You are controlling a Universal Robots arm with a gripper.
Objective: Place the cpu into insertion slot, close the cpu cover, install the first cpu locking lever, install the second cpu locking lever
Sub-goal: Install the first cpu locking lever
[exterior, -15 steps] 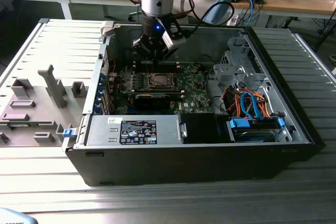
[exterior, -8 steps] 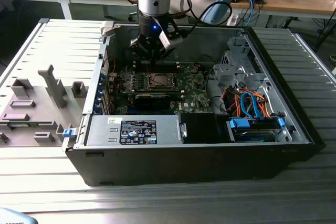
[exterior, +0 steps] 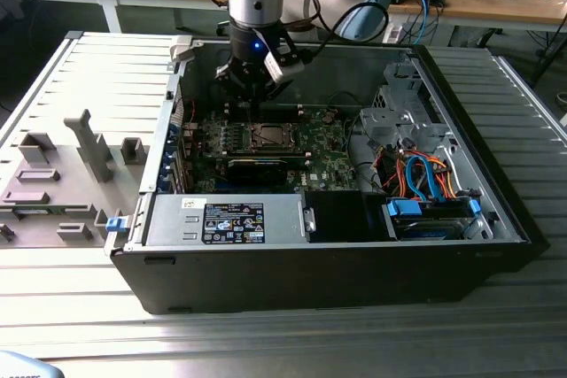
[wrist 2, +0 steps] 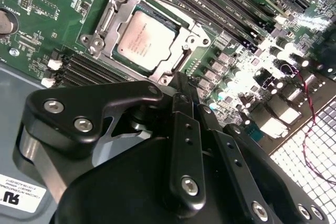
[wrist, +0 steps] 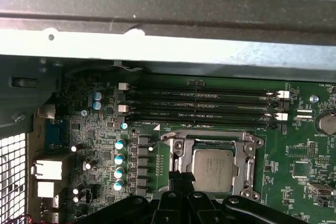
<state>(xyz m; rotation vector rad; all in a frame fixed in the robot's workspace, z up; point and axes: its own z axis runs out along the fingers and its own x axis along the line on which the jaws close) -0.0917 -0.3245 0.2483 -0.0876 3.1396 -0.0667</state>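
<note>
Inside the open computer case (exterior: pixel 496 219), the pincer (exterior: pixel 251 105) hangs above the green motherboard (exterior: pixel 328 152), empty, its black fingers (wrist 2: pixel 181 114) drawn together with nothing between them. Just below and ahead of the fingertips lies the insertion slot (wrist 2: pixel 149 30), and the cpu (wrist 2: pixel 145 39) sits flat in it, silver-grey top up. The cpu cover (wrist: pixel 216 139) lies down around the chip as a silver frame. Beyond the socket from the pincer run the long black memory slots (wrist: pixel 205 103). A black-labelled power supply (exterior: pixel 226 220) and blue-cabled drive bays (exterior: pixel 430 210) fill the case's near side in the exterior view.
</note>
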